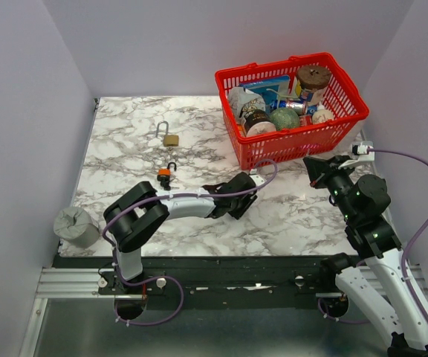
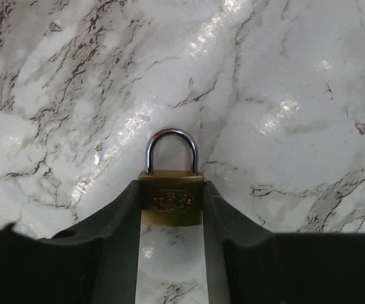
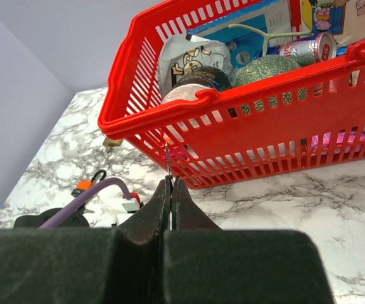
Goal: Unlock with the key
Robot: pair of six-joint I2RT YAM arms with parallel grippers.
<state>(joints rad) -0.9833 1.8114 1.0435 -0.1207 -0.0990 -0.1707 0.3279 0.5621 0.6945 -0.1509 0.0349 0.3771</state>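
Overhead view of a marbled worktop (image 1: 303,216), described from left to right as I operate the arms remotely. At the lower left edge sits a grey roll (image 1: 76,227). Up and to the centre left lie two locks: a spare brass padlock (image 1: 171,137) and, just below it, an orange padlock (image 1: 165,175), both apart from the arms. At the centre of the frame the left arm reaches across, and its body hides its target from above. In the left wrist view, the left tool (image 2: 171,190) has its two dark fingers pressed against both sides of the held padlock (image 2: 171,200), which lies flat on the marble at lower centre, steel shackle closed and pointing away. I judge this lock small but dense, rigid, with smooth flat brass sides that could slip or twist; the square body is the place to clamp, leaving the keyhole end free. At the upper right stands a red basket (image 1: 288,145) full of groceries. At the right, the right tool (image 3: 170,190) is closed on a thin metal blade I take to be the key (image 3: 168,161), seen edge-on, poking up past the fingertips. It looks light, stiff and easy to tilt.
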